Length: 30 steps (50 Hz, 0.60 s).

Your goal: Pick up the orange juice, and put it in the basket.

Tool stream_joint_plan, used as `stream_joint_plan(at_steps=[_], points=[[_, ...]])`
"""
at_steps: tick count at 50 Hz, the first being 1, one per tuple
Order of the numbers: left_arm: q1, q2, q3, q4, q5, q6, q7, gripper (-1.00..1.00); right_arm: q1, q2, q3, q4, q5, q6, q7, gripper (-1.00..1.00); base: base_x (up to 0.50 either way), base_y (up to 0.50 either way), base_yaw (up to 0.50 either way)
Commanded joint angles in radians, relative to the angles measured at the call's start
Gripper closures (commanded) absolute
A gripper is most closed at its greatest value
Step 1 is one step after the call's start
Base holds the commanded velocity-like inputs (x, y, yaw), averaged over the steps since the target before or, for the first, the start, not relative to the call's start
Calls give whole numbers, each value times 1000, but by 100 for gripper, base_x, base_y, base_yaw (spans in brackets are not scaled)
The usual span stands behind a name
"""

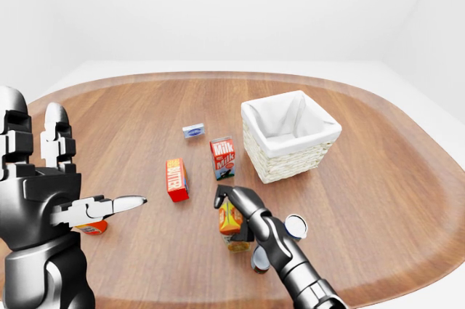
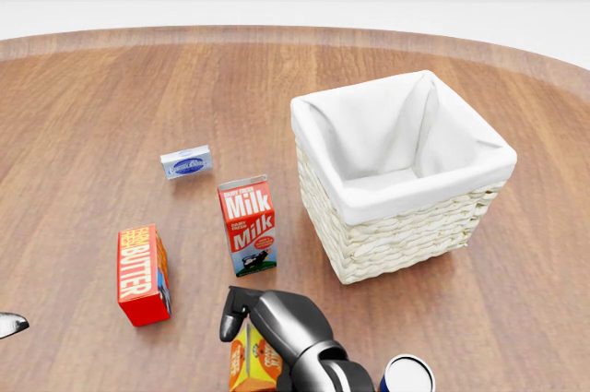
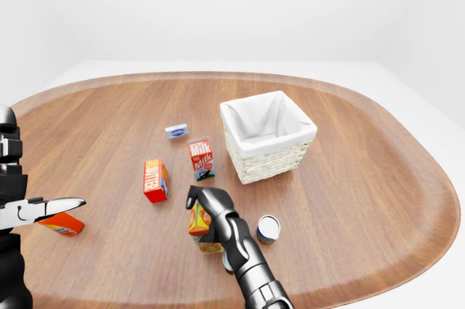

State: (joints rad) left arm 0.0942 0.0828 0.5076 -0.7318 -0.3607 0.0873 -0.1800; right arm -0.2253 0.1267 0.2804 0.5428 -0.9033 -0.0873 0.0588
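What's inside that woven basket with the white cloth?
The woven wicker basket shows only its white cloth lining; nothing lies in the part that can be seen. Its near wall hides the lowest strip of the inside, so that corner cannot be checked.

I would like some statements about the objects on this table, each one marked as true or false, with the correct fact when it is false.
1. The basket already holds the orange juice. False: only its white lining shows inside; the orange juice stands on the table.
2. The right robot hand is at the orange juice carton. True.
3. In the head view the milk carton stands left of the basket. True.
4. The butter box lies inside the basket. False: it is on the table, left of the milk carton.
5. The left robot hand holds the milk carton. False: it is raised at the left edge, holding nothing.
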Motion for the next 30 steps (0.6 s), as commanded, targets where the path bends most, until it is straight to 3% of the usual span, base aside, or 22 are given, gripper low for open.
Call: stream_joint_plan(at_steps=[1, 30], points=[[0, 0, -1, 0, 0, 0, 0, -100, -77, 13, -30, 27, -7, 0, -160, 100, 0, 0, 0], [0, 0, -1, 0, 1, 0, 0, -100, -233, 30, -68, 37, 24, 0, -134, 100, 0, 0, 0]])
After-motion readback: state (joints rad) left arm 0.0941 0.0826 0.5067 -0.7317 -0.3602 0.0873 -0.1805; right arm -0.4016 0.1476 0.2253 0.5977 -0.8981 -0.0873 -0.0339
